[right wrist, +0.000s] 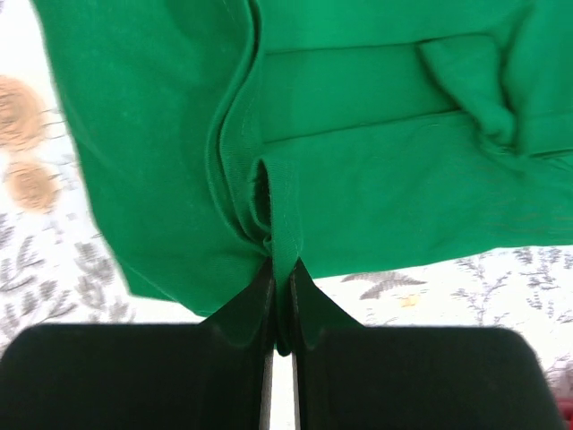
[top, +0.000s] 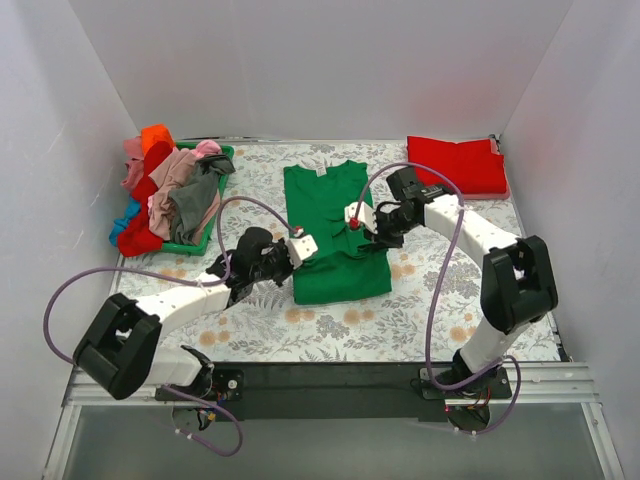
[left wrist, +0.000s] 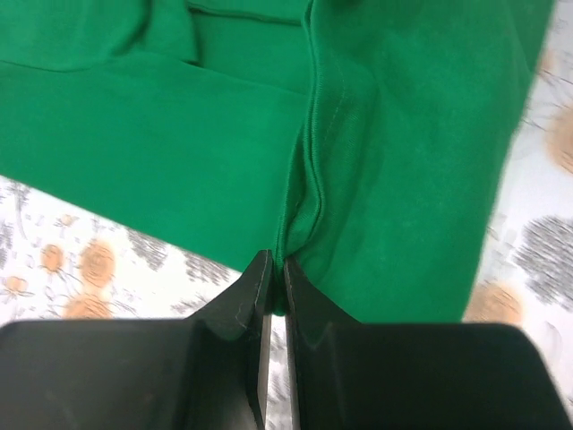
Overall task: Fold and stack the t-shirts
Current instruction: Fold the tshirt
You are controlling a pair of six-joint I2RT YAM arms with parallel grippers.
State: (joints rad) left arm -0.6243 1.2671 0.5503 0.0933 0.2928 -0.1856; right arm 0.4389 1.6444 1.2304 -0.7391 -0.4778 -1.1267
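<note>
A bright green t-shirt (top: 330, 200) lies lengthwise on the middle of the table, its sides folded inward. My left gripper (top: 296, 258) is shut on a pinch of the shirt's left edge (left wrist: 304, 206), with cloth between its fingertips (left wrist: 277, 264). On the shirt's right edge (right wrist: 286, 215) my right gripper (top: 368, 232) is also shut, with a green fold running down between its fingers (right wrist: 279, 269). A folded red t-shirt (top: 455, 165) rests at the back right. Several loose t-shirts, among them orange (top: 157, 135), pink (top: 185, 165), grey (top: 197, 205) and red (top: 140, 235), are piled at the left.
The pile sits in a green plastic basket (top: 222, 158) at the back left. A grey-white floral cloth (top: 330, 320) covers the table. White walls close in the back and both sides. Purple cables loop from both arms over the table.
</note>
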